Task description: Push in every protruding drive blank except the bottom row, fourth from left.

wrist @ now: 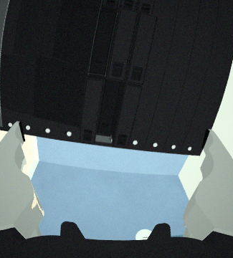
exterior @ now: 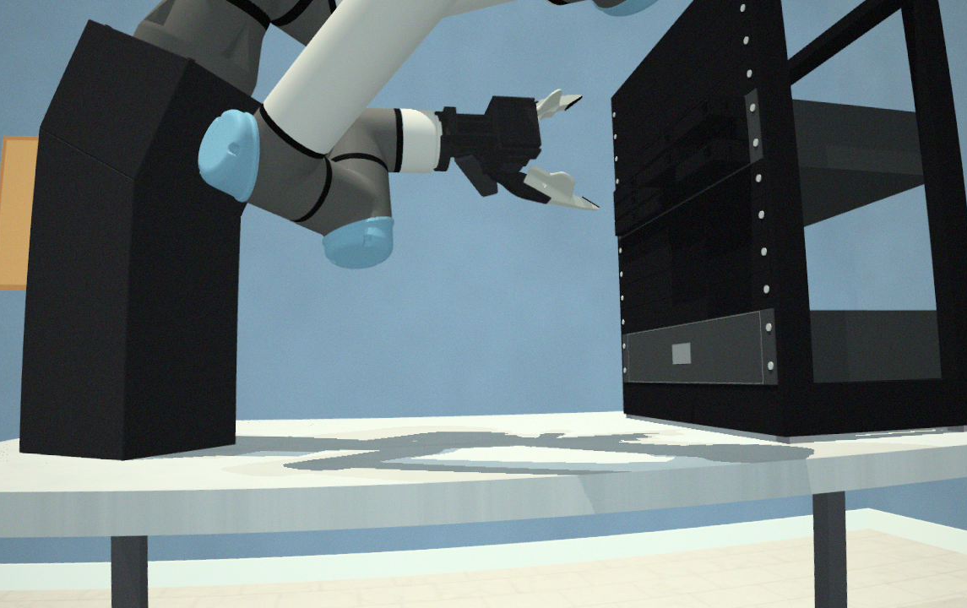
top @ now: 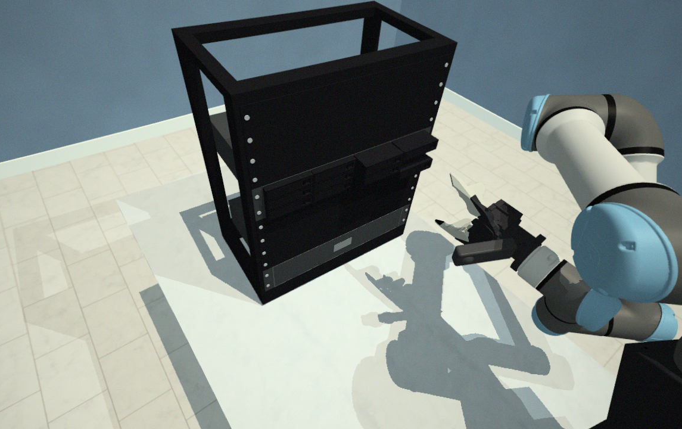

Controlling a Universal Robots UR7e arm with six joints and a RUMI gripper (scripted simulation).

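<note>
The drive blanks (top: pixel 356 165) sit in a band about halfway up the front of the black rack (top: pixel 236 101), straight ahead of the claw and roughly level with it; from the top camera the two columns nearest the claw's side stand proud of the panel, while the two columns farther from it lie about flush, though the dark faces make it hard to tell each row apart. In the wrist view the same blanks (wrist: pixel 117 72) run as long dark strips above and between the fingertips, and one at the near edge of the rack front carries a lighter patch. The gripper (top: pixel 450 201) hangs in the air short of the rack's front face, with a plain gap between its tips and the blanks, touching nothing. Its jaws are spread fully wide and nothing is between them; seen from the side, one pale finger (exterior: pixel 558 100) stands above the other, both pointing at the rack (exterior: pixel 947 226). Below the claw and ahead of it, a grey panel (exterior: pixel 698 351) with a small light label crosses the foot of the rack. Beneath everything lies the white table (exterior: pixel 471 491), on which the rack stands. Behind the claw the arm (exterior: pixel 350 67) runs back to a black pedestal (exterior: pixel 123 302).
</note>
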